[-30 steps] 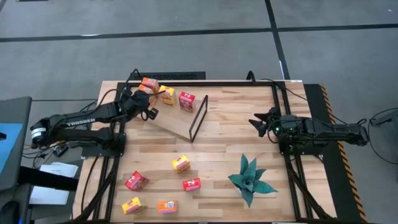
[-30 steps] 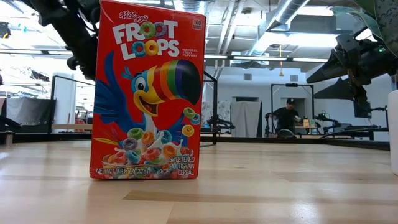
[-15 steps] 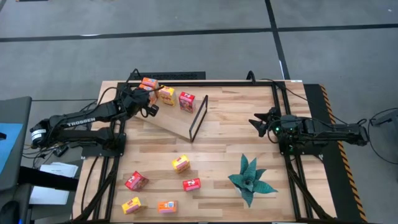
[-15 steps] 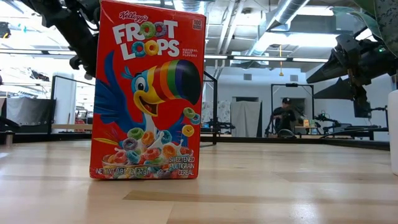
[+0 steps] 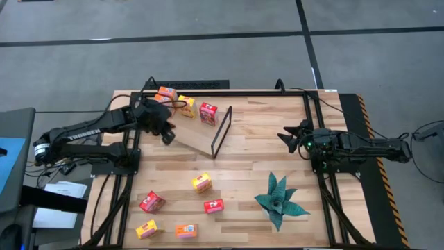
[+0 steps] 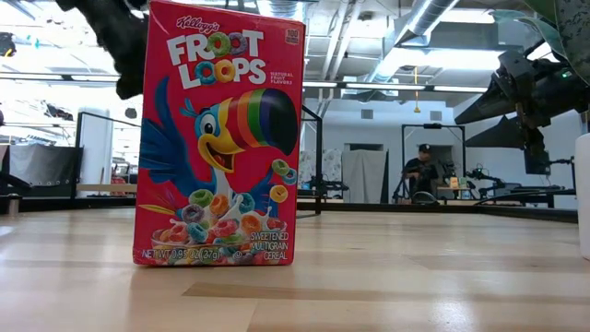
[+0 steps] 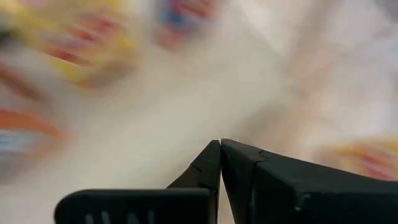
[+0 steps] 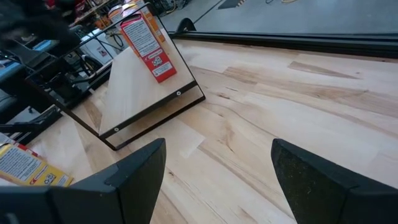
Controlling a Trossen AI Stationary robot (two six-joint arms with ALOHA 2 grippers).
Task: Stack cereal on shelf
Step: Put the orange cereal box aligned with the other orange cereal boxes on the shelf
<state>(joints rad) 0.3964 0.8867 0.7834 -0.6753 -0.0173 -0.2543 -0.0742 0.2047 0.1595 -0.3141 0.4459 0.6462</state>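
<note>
The shelf (image 5: 194, 135), a light wooden board with a black frame (image 5: 220, 132) at one end, lies at the table's far left. On its far part stand four cereal boxes: two orange (image 5: 166, 92), one yellow (image 5: 186, 105) and one red (image 5: 208, 113). Several more cereal boxes lie near the table's front, among them a yellow one (image 5: 202, 182) and a red one (image 5: 152, 202). My left gripper (image 5: 168, 137) hovers shut over the board's left edge with nothing in it; its joined fingertips (image 7: 220, 144) show in the blurred left wrist view. My right gripper (image 5: 286, 135) waits open at the right.
A green plant ornament (image 5: 279, 201) lies at the near right. A red Froot Loops box (image 6: 219, 134) stands upright close before the low camera. The table's black rails (image 5: 316, 139) run along both sides. A person (image 6: 422, 171) sits far off in the room.
My left gripper has drawn back from the boxes at the shelf's far end toward the table's near edge, rising and swinging round as it went. It has stayed shut. The boxes on the shelf stand as before.
</note>
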